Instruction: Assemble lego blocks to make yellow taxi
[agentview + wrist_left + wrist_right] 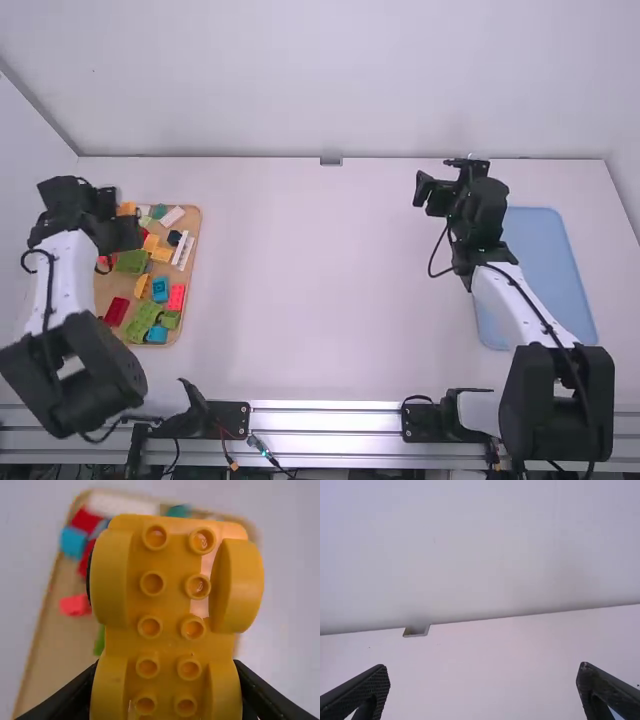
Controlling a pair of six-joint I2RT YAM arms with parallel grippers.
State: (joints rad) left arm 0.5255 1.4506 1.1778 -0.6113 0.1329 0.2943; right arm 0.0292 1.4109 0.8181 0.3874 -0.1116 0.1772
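Left gripper [120, 214] pinching yellow studded piece [172, 605], apparently a wheeled base, over wooden tray [189, 270], right gripper [440, 180] spread.

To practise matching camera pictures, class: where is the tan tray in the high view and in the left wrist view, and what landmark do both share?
High view: the tan tray is at the left, partly behind the left arm.
Left wrist view: from upper middle to lower left, behind the yellow studded piece.
Shared landmark: the white table around it.
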